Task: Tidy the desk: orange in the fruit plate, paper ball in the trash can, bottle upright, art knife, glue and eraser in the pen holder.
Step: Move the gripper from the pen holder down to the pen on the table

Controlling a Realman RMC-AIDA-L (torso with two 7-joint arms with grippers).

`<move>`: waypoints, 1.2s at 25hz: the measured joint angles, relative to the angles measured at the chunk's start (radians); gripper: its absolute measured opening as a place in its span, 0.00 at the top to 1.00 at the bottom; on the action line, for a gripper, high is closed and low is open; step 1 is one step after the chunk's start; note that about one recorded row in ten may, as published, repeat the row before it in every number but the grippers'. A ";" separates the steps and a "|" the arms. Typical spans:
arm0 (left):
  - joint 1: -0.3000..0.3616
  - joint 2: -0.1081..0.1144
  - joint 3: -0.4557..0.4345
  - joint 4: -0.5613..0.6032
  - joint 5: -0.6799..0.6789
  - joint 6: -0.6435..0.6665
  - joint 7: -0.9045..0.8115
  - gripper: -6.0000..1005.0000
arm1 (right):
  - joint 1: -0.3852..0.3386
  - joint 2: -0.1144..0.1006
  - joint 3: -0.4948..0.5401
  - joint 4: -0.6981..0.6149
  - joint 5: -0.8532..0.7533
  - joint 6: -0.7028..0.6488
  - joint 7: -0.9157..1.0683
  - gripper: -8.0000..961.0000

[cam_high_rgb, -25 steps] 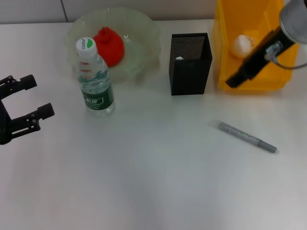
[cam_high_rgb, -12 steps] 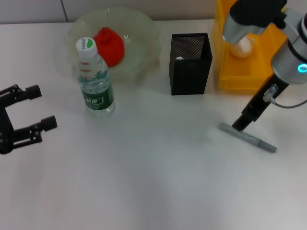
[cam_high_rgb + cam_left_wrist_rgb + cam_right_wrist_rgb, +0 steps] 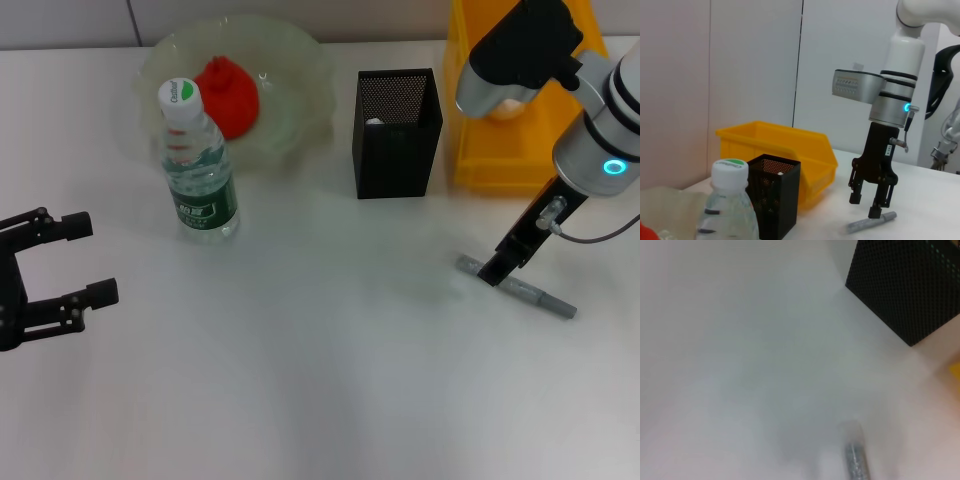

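The art knife [image 3: 517,287] lies flat on the desk [image 3: 320,380], near the pen holder [image 3: 397,132] (its destination). The right gripper [image 3: 869,207] hangs directly over its left end, fingers parted and empty; the pickup step is in hand. Next it should lower and close across the knife's body.

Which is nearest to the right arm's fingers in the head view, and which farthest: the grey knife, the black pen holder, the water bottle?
1. The grey knife, lying on the desk directly under the right gripper.
2. The black pen holder, farther back, toward the middle.
3. The water bottle, standing far over on the robot's left, in front of the fruit plate.
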State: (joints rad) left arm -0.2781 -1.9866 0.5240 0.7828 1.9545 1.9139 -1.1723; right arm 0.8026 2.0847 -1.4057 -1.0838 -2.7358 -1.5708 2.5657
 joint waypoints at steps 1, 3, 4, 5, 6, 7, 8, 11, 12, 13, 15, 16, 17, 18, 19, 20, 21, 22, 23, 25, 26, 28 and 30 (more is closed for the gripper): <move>0.000 0.000 0.000 0.000 0.000 0.000 0.000 0.20 | 0.000 0.000 0.000 0.000 0.000 0.000 0.000 0.35; -0.003 0.000 0.002 0.001 0.007 0.006 0.000 0.20 | 0.000 0.000 -0.007 0.005 0.005 0.002 -0.001 0.37; -0.005 0.001 0.003 0.001 0.010 0.009 0.000 0.20 | 0.000 0.000 -0.010 0.008 0.006 0.003 -0.001 0.38; -0.010 0.001 0.008 0.001 0.019 0.017 -0.001 0.20 | 0.002 0.000 -0.013 0.016 0.007 0.010 -0.001 0.39; -0.010 0.001 0.008 0.001 0.019 0.017 -0.001 0.20 | 0.002 0.000 -0.013 0.016 0.007 0.010 -0.001 0.40; -0.012 0.001 0.011 0.001 0.021 0.018 -0.002 0.20 | 0.003 0.000 -0.014 0.022 0.007 0.014 -0.001 0.41; -0.013 0.002 0.012 0.001 0.022 0.018 -0.002 0.20 | 0.004 0.000 -0.014 0.028 0.007 0.019 0.000 0.42; -0.017 0.001 0.013 0.001 0.022 0.017 -0.003 0.20 | 0.009 0.000 -0.024 0.054 0.007 0.040 0.002 0.45; -0.021 0.001 0.013 0.001 0.023 0.017 -0.003 0.20 | 0.010 0.000 -0.032 0.060 0.007 0.045 0.004 0.46; -0.023 0.000 0.013 0.001 0.023 0.016 -0.004 0.20 | 0.012 0.000 -0.048 0.065 0.006 0.051 0.007 0.47; -0.024 0.000 0.013 0.001 0.023 0.016 -0.005 0.20 | 0.012 0.000 -0.059 0.066 0.006 0.055 0.010 0.50; -0.024 0.000 0.013 0.001 0.023 0.016 -0.005 0.20 | 0.012 0.000 -0.059 0.066 0.006 0.055 0.010 0.53; -0.028 -0.001 0.013 0.001 0.023 0.014 -0.005 0.20 | 0.012 0.001 -0.061 0.067 0.006 0.058 0.011 0.55; -0.028 -0.001 0.013 0.001 0.023 0.013 -0.006 0.20 | 0.012 0.001 -0.062 0.067 0.006 0.063 0.013 0.57; -0.029 -0.002 0.013 0.001 0.023 0.011 -0.006 0.20 | 0.012 0.001 -0.062 0.067 0.006 0.067 0.015 0.59; -0.029 -0.003 0.013 0.001 0.023 0.010 -0.006 0.20 | 0.012 0.001 -0.062 0.069 0.005 0.074 0.019 0.61; -0.029 -0.003 0.013 0.001 0.023 0.010 -0.006 0.20 | 0.012 0.001 -0.062 0.069 0.005 0.074 0.019 0.62; -0.029 -0.004 0.013 0.001 0.023 0.010 -0.006 0.20 | 0.012 0.001 -0.064 0.072 0.004 0.076 0.019 0.62; -0.029 -0.004 0.013 0.001 0.023 0.010 -0.006 0.20 | 0.013 0.001 -0.068 0.075 0.003 0.078 0.019 0.62; -0.029 -0.004 0.013 0.000 0.023 0.009 -0.006 0.20 | 0.014 0.001 -0.089 0.086 0.003 0.088 0.019 0.63; -0.029 -0.004 0.013 0.000 0.023 0.009 -0.006 0.20 | 0.014 0.001 -0.089 0.086 0.003 0.088 0.019 0.64; -0.029 -0.006 0.013 -0.001 0.023 0.007 -0.007 0.20 | 0.016 0.002 -0.099 0.094 0.005 0.095 0.019 0.64; -0.029 -0.006 0.012 -0.001 0.023 0.007 -0.007 0.20 | 0.017 0.002 -0.100 0.098 0.005 0.098 0.019 0.65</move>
State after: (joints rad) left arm -0.3068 -1.9924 0.5359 0.7823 1.9773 1.9206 -1.1794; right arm 0.8192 2.0862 -1.5056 -0.9863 -2.7304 -1.4727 2.5852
